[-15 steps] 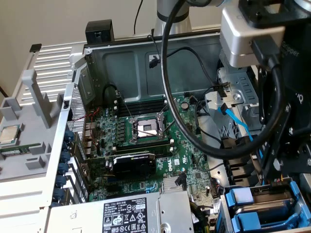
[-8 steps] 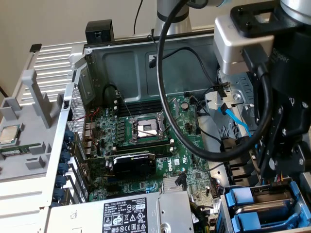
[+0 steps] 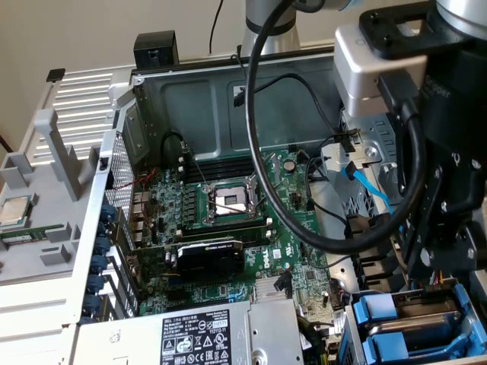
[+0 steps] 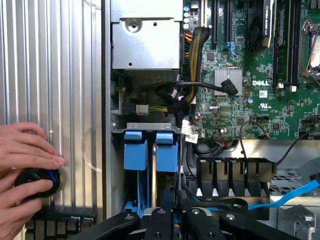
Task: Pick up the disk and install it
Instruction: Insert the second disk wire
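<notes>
Claw (image 4: 172, 220) (nearly closed, gripping nothing visible) hovers above bay (image 4: 119, 131) holding two blue carriers (image 4: 150, 150).

two blue drive carriers (image 4: 150, 150), two hands (image 4: 25, 172), one motherboard (image 3: 228, 205), one power supply (image 3: 194, 338)

A silver-grey metal block (image 3: 370, 67) is seen at the arm's wrist, capped by a black bracket (image 3: 396, 23). Below it, a black housing (image 3: 456, 152) studded with small screws is shown, with faint grey lettering on its side. A thick black cable (image 3: 255, 152) is looped in a wide arc from the arm's grey upright column (image 3: 266, 26) down to the wrist. In the wrist view, the gripper (image 4: 175, 222) is made up of black linkage bars joined by round silver pivot pins (image 4: 161, 212).
</notes>
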`<control>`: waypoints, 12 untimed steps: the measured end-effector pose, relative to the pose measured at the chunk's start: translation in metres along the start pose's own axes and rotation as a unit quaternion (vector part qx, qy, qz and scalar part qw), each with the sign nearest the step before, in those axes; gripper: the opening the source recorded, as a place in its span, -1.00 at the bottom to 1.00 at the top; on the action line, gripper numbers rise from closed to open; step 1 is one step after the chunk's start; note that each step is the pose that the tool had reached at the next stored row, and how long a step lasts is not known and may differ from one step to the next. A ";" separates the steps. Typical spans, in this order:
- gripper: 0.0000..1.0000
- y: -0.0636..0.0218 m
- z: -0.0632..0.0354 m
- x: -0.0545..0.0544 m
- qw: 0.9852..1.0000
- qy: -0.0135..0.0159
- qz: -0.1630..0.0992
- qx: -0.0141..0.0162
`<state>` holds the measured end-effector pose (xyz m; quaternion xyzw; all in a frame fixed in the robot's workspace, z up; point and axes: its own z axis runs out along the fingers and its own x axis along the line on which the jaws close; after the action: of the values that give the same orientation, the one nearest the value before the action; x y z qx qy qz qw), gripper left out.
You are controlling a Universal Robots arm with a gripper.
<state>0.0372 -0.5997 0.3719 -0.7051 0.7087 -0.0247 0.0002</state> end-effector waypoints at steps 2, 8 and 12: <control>-0.66 -0.0002 0.0001 0.002 1.000 -0.001 0.000 -0.005; -0.66 -0.0026 0.0004 0.002 1.000 -0.002 0.000 -0.009; -0.66 -0.0054 0.0009 0.004 1.000 -0.003 0.000 -0.009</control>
<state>0.0426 -0.6036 0.3713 -0.7053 0.7087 -0.0159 -0.0039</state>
